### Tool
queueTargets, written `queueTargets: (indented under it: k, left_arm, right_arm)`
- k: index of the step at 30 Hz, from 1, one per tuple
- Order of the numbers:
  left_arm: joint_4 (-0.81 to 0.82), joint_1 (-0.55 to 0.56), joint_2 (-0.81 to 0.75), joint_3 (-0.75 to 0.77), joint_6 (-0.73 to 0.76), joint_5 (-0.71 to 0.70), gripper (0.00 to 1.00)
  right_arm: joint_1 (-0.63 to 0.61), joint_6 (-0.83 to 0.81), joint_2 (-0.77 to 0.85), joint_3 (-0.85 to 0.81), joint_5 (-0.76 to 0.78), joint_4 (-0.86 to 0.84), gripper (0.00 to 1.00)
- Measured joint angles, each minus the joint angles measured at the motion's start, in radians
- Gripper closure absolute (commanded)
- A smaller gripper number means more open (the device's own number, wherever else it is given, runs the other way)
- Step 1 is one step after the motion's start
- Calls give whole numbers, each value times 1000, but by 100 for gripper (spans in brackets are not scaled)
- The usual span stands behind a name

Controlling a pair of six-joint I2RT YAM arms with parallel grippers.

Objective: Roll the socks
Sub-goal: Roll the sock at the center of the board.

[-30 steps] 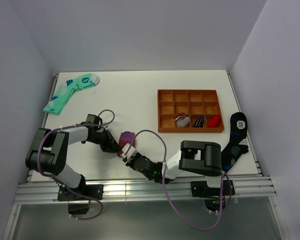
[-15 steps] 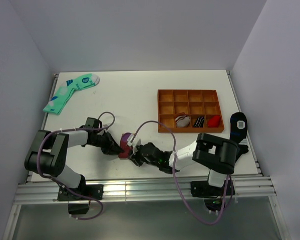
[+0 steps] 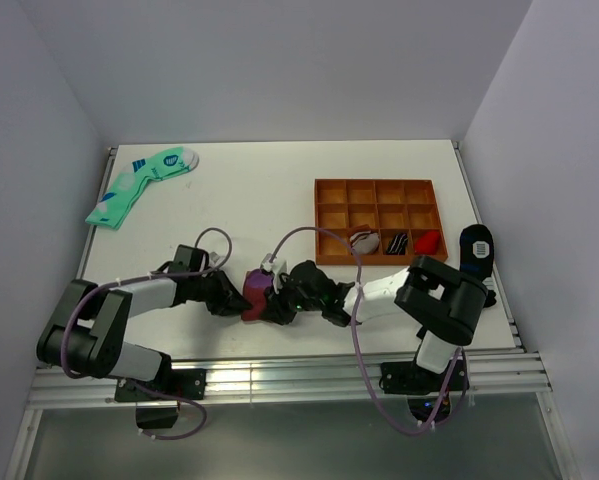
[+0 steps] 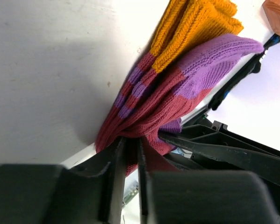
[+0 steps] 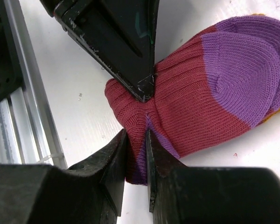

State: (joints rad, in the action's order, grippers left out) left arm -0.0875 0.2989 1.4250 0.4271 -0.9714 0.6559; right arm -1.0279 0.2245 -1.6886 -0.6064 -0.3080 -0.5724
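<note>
Top cam: the socks (image 3: 256,293) are bunched on the table (image 3: 269,190) near its front edge, squeezed between the left gripper (image 3: 235,297) coming from the left and the right gripper (image 3: 279,302) from the right. Jaw state is unreadable from up here, since the wrists and the bundle cover it.

Left wrist cam: the left gripper's jaws are narrow and pinch a fold of maroon ribbed knit. Orange-mustard cuffs (image 4: 196,23) fan out at the far end, with a purple patch (image 4: 214,65) beside them. The right gripper's black fingers (image 4: 224,154) come in from the right against the same bundle.

Right wrist cam: the right gripper's jaws are narrow too, clamped on a maroon-and-purple fold at the near end of the bundle. A left finger (image 5: 125,46) has its tip on the knit just above that pinch. The purple faces this cam, and the cuff is only an orange sliver at the right edge.

Top cam only:
- orange divider tray (image 3: 379,187) right of centre, with three rolled bundles (image 3: 397,243) in its near row, in the three rightmost cells
- mint-green socks (image 3: 139,185) at the far-left corner
- black sock with blue patches (image 3: 474,255) at the table's right edge
</note>
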Motion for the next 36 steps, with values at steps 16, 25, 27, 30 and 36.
queueTargets:
  k: [16, 25, 27, 30, 36]
  left_arm:
    - [2, 90, -328, -56, -29, -384, 65]
    - [74, 246, -537, -168, -48, -578, 65]
    - [107, 298, -590, -196, -48, -621, 64]
    - [149, 371, -669, -237, -46, -684, 64]
    - [222, 506, -790, -312, -29, -811, 63]
  right_arm:
    - [124, 134, -45, -63, -341, 129, 90]
    - [161, 145, -112, -243, -451, 434, 91]
    - [168, 142, -128, -277, -474, 503, 91]
    - [180, 130, -159, -327, -508, 592, 92]
    - [215, 88, -247, -469, -563, 808, 94]
